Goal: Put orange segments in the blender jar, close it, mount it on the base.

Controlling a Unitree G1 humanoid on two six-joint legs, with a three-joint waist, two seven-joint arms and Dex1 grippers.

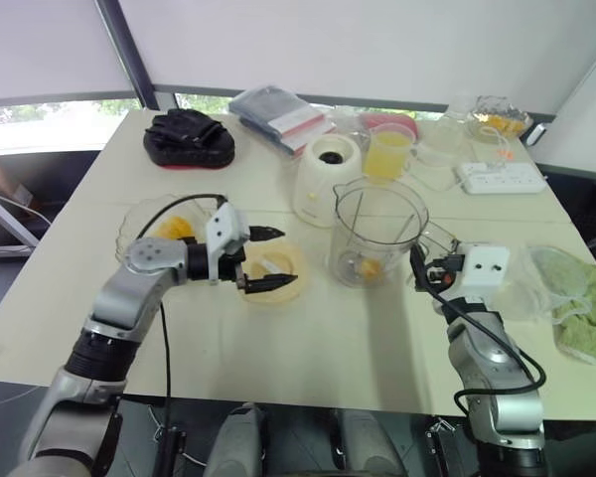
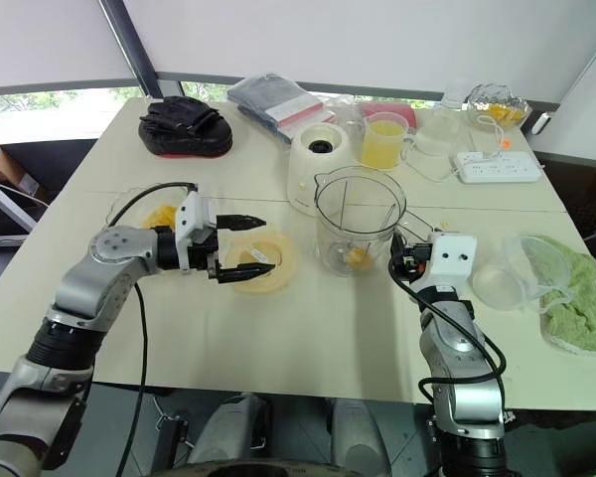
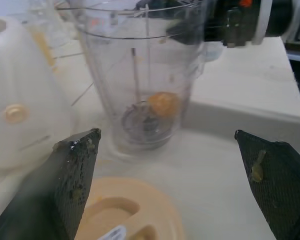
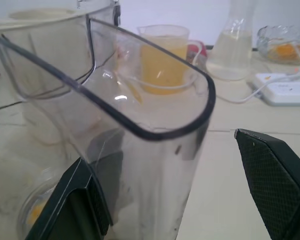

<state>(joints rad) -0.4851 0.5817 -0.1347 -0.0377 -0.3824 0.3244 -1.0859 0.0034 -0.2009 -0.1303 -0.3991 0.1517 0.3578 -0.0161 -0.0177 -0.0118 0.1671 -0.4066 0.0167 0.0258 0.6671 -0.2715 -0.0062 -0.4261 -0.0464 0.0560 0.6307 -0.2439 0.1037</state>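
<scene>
The clear blender jar (image 1: pixel 377 234) stands upright at mid-table with one orange segment (image 3: pixel 162 103) at its bottom by the blades. Its pale yellow lid (image 1: pixel 271 270) lies flat on the table to the jar's left. My left gripper (image 1: pixel 280 258) is open, hovering just above the lid with its fingers pointing at the jar. On the jar's right side, my right gripper (image 4: pixel 175 195) is open with the jar's handle between its fingers. The white blender base (image 1: pixel 323 179) stands behind the jar. A glass bowl of orange segments (image 1: pixel 169 224) sits behind my left arm.
A cup of orange juice (image 1: pixel 387 154), a glass flask (image 1: pixel 442 139) and a power strip (image 1: pixel 499 177) stand at the back right. Black gloves (image 1: pixel 189 139) and packets (image 1: pixel 278 114) lie at the back. A green cloth (image 1: pixel 586 308) and a clear cup (image 2: pixel 502 283) are at the right.
</scene>
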